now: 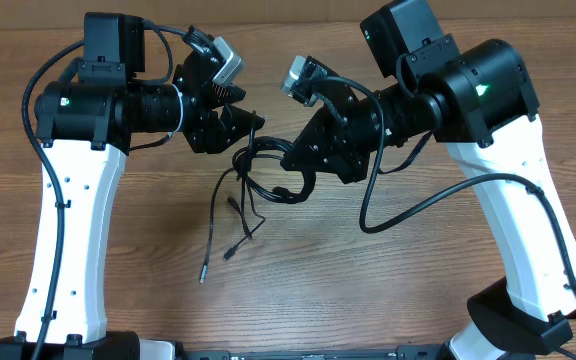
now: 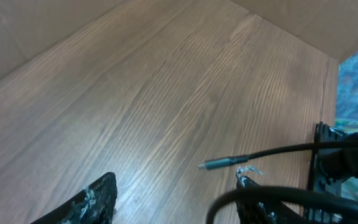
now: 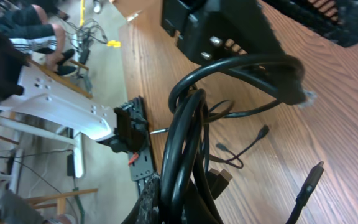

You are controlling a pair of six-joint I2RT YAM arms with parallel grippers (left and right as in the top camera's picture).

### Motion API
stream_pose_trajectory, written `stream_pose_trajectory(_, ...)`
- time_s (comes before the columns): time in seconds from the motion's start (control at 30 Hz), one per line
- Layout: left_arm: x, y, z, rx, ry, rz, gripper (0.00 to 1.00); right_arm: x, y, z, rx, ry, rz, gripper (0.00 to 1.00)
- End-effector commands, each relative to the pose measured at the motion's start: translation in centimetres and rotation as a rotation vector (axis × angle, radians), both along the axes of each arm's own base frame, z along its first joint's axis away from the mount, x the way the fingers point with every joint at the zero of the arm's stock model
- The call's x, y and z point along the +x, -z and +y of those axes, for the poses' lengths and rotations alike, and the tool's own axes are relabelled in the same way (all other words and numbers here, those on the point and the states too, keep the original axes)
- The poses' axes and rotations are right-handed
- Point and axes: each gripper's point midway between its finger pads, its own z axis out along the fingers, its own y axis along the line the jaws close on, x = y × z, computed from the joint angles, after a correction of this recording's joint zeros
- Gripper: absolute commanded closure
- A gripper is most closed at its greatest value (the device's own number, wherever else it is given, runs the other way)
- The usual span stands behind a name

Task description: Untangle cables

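Observation:
The cables [image 1: 260, 176] are a small knotted bundle of thin black wires hanging between my two grippers, with loose plug ends trailing down toward the table front [image 1: 206, 266]. My right gripper [image 1: 295, 166] is shut on the bundle; in the right wrist view several cable loops [image 3: 188, 118] run up out of its jaws [image 3: 185, 208]. My left gripper [image 1: 246, 128] is open just left of the bundle. In the left wrist view its fingers [image 2: 176, 182] are wide apart, one cable loop [image 2: 278, 151] lies across the right finger, and a plug end [image 2: 216, 163] sits beyond it.
The wooden table [image 1: 118, 280] lies below the trailing wire ends. A beige wall [image 2: 17, 31] stands past the far edge. Beyond the table edge in the right wrist view are a seated person [image 3: 17, 37] and a black mounting bracket [image 3: 134, 130].

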Motion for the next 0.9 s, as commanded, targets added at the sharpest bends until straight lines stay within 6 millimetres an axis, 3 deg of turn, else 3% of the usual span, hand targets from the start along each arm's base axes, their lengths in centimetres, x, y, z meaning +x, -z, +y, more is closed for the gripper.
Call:
stream_pose_trajectory(0.0, -0.6, -1.9, -0.6, -0.019, 0.053, -0.091, 0.40, -1.8, -2.9, 0.3, 0.106, -0.054, -0.020, 0.96)
stream_pose_trajectory(0.1, -0.7, -2.6, -1.0, -0.053, 0.077, -0.111, 0.48, -1.8, -2.9, 0.3, 0.108, -0.054, -0.024, 0.96)
stream_pose_trajectory(0.2, -0.7, -3.0, -1.2, -0.070, 0.089, -0.129, 0.90, -1.8, -2.9, 0.3, 0.107, -0.053, -0.023, 0.96)
stream_pose_trajectory(0.23, -0.6, -3.0, -1.2, -0.071, 0.089, -0.132, 0.96, -1.7, -2.9, 0.2, 0.104, -0.051, -0.023, 0.96)
stream_pose_trajectory(0.47, -0.5, -2.8, -1.0, -0.060, 0.072, -0.115, 0.96, -0.4, -1.3, -0.7, 0.000, 0.013, -0.067, 0.96)
stream_pose_trajectory(0.73, -0.1, -2.9, 0.1, -0.080, 0.014, -0.075, 0.96, 4.0, 1.2, -3.5, -0.231, 0.266, -0.147, 0.96)
stream_pose_trajectory(0.87, -0.6, -3.8, 0.5, -0.109, 0.001, -0.070, 0.96, 5.6, 1.4, -4.6, -0.270, 0.355, -0.163, 0.96)
